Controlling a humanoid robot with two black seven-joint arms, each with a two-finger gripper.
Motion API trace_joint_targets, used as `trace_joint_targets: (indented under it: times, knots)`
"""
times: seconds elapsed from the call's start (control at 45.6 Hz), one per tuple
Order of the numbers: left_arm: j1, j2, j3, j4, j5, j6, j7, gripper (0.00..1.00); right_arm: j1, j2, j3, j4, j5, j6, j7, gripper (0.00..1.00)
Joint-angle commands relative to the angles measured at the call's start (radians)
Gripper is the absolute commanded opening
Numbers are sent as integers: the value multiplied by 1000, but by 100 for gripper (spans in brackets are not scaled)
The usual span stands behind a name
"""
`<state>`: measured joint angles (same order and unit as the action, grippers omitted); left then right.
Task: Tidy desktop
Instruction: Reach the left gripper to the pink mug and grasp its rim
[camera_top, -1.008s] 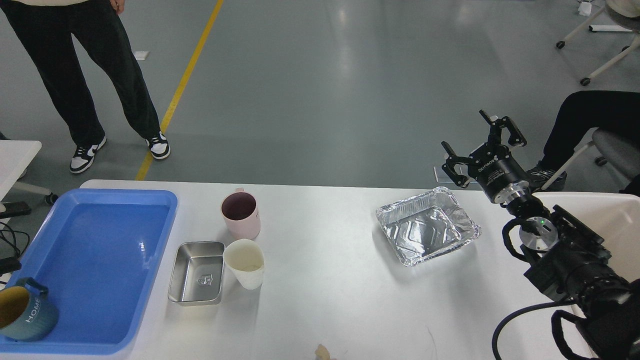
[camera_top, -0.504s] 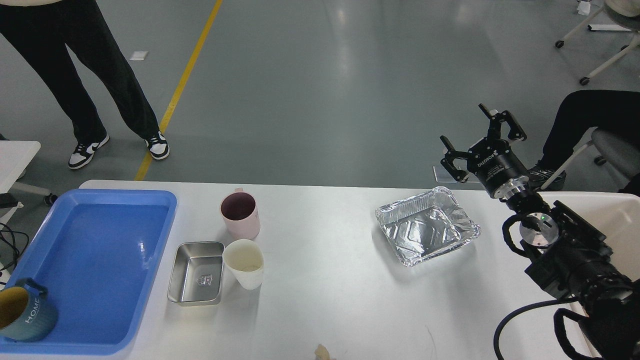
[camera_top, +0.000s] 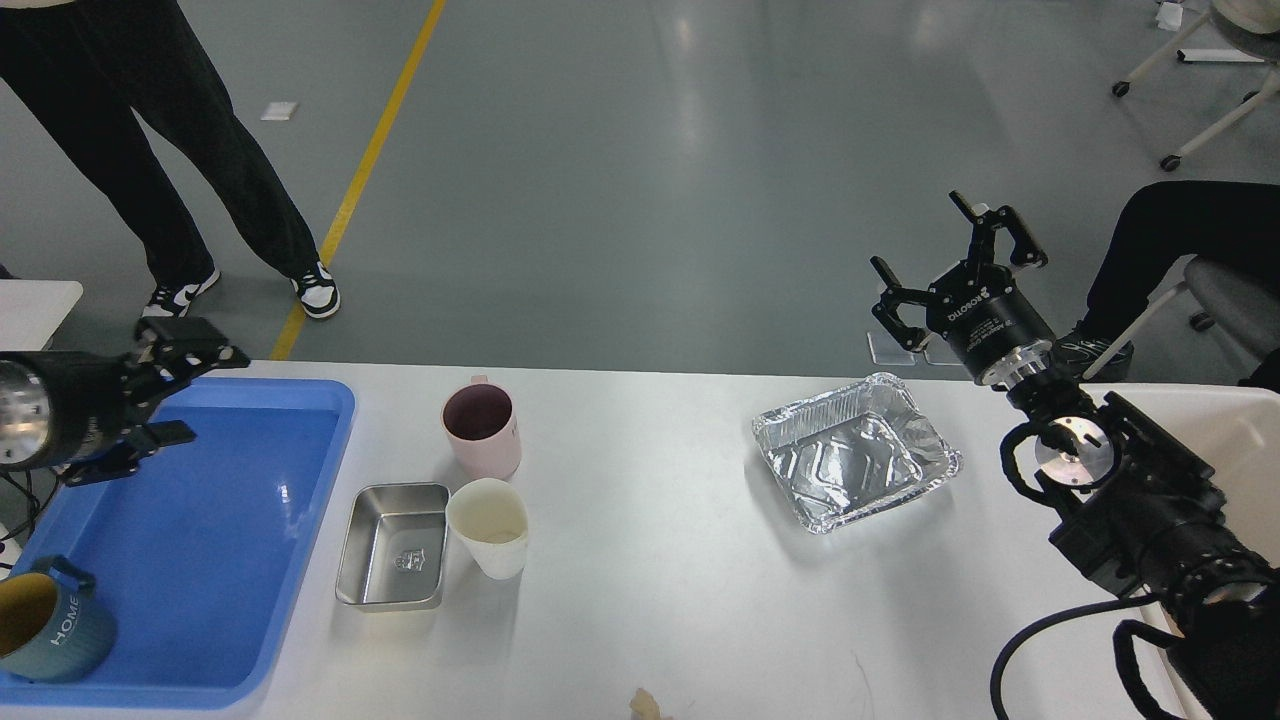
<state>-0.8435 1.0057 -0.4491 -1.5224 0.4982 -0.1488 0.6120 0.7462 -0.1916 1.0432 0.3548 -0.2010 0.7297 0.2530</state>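
The white desktop (camera_top: 660, 580) fills the lower view. On it stand a pink mug (camera_top: 482, 430), a cream cup (camera_top: 489, 526), a steel rectangular dish (camera_top: 393, 545) and a crumpled foil tray (camera_top: 853, 452). A blue plastic tray (camera_top: 200, 540) at the left holds a teal "HOME" mug (camera_top: 45, 633) at its near left corner. My right gripper (camera_top: 920, 262) is open and empty, raised past the table's far edge, beyond the foil tray. My left gripper (camera_top: 185, 392) comes in from the left over the blue tray's far left corner, open and empty.
A small tan scrap (camera_top: 645, 705) lies at the table's near edge. A person's legs (camera_top: 180, 160) stand on the floor beyond the left end. A seated person's leg (camera_top: 1170, 240) and chair are at the right. A beige bin (camera_top: 1230, 440) adjoins the table's right end.
My left arm has come into view from the left over the blue tray's far corner. My right gripper has risen slightly and shifted left. The objects on the table have not moved.
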Motion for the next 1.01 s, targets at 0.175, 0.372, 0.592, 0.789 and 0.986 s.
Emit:
trace_joint_targets:
  times: [0.175, 0.372, 0.592, 0.789, 0.986]
  knots:
    - [-198, -390, 214, 389, 163, 0, 28, 88, -36, -46, 0, 52, 0, -1, 0, 100]
    - [-243, -527, 305, 513, 186, -9, 11, 85, -44, -46, 0, 52, 0, 0, 0, 100]
    - [-220, -607, 351, 534, 246, -14, 9, 85, -45, -46, 0, 52, 0, 0, 0, 100]
    - [-190, -624, 362, 584, 276, -14, -9, 83, -51, -46, 0, 52, 2, 0, 0, 100]
    - [-172, -656, 363, 649, 309, -15, -38, 79, -53, -46, 0, 52, 0, 2, 0, 100]
